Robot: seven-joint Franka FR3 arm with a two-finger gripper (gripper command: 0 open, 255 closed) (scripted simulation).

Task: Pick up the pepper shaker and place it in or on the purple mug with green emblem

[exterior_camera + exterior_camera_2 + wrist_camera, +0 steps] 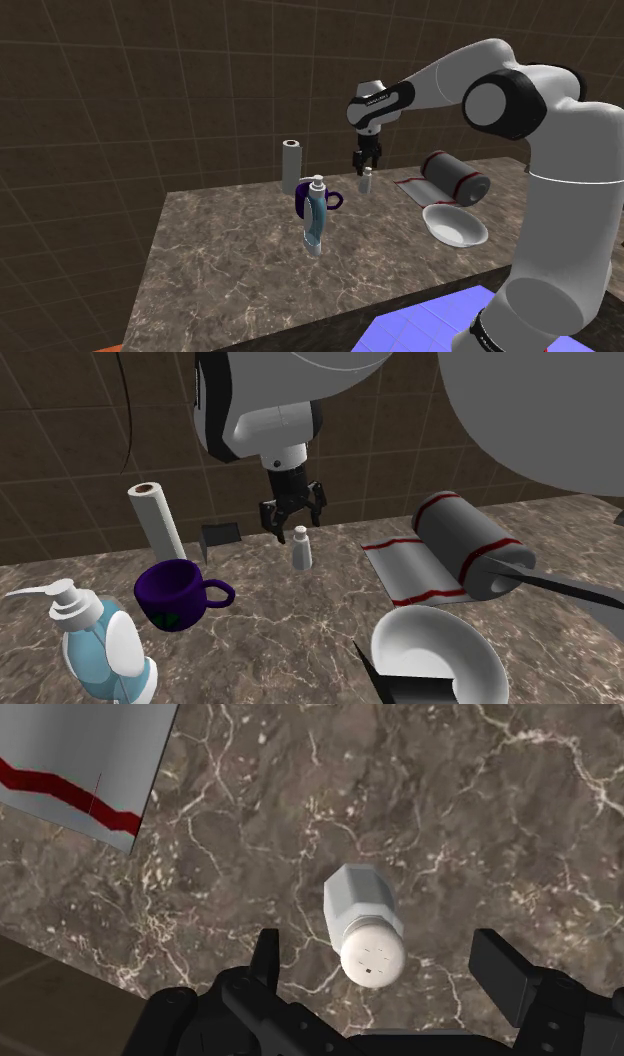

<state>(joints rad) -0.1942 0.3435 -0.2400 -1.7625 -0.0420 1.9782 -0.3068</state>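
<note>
Pepper shaker (301, 548): white, upright on the dark marble counter (300, 622), free of any grasp; sits between the purple mug (172, 594) with green emblem and the rolled white towel (465, 542) with red stripes, apart from both. Gripper (293, 517) hangs directly above the shaker cap; fingers spread wide, one to either side in the wrist view, touching nothing. Paper towel roll (158, 522) upright behind the mug; soap dispenser (100, 647) in front of it, nearer the second exterior camera; white bowl (435, 652) in front of the towel.
</note>
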